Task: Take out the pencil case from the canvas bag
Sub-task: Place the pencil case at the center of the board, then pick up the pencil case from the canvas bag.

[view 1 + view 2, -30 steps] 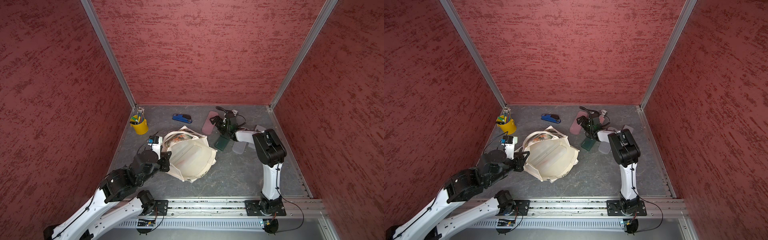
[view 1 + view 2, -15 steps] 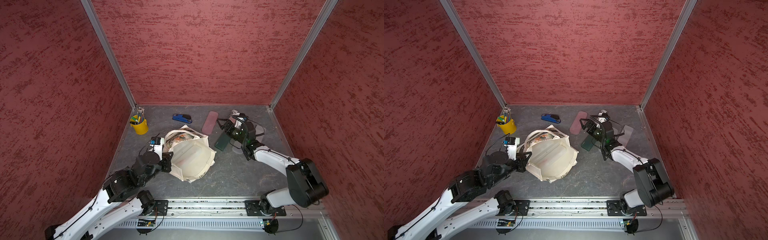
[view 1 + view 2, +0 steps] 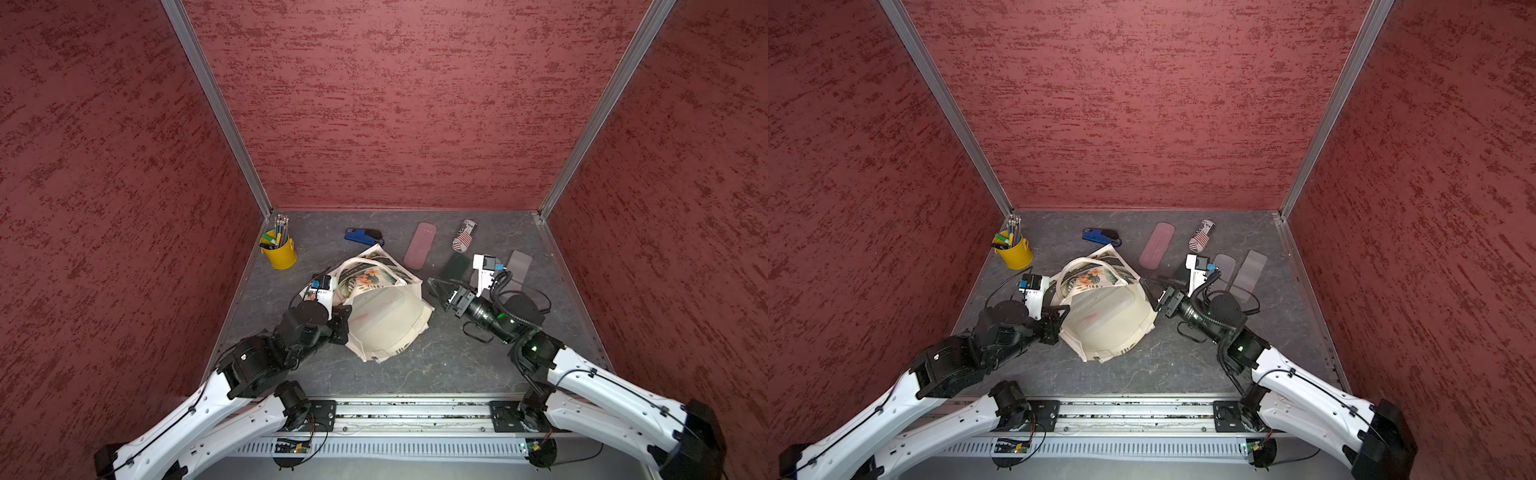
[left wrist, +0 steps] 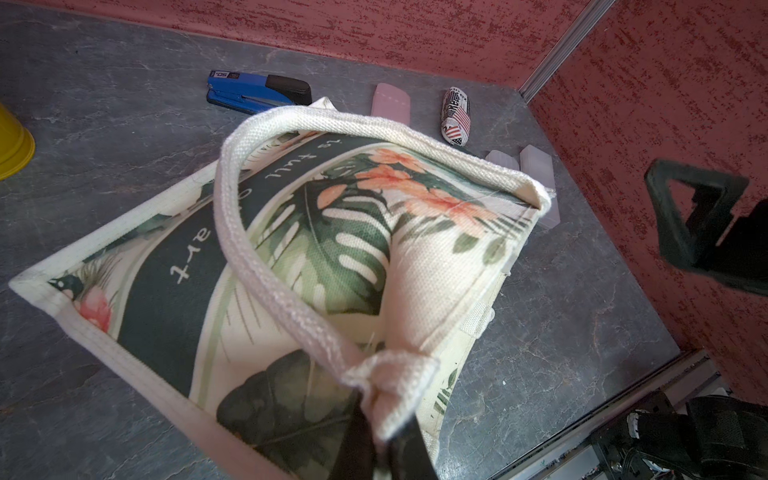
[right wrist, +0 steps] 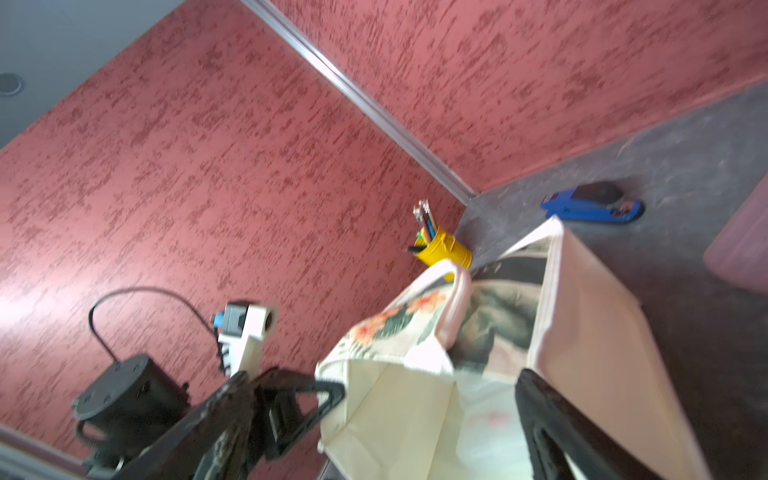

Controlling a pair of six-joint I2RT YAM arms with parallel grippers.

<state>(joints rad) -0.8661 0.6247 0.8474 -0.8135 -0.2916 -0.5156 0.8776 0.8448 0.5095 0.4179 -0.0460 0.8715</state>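
Left wrist view: my left gripper [image 4: 384, 415] is pinched tight on the rim of the canvas bag [image 4: 291, 232], right where a handle [image 4: 266, 257] is sewn on. In both top views the bag sits in the middle of the table [image 3: 436, 365] with its mouth propped open. My right gripper [image 3: 437, 293] hangs just beside its right wall, jaws spread wide and holding nothing. A pale shape [image 3: 376, 305] shows inside; I can't tell whether it's the pencil case.

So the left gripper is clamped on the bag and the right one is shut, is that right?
Not quite: the right gripper is open, jaws spread wide in the right wrist view. The left gripper is indeed clamped on the bag.
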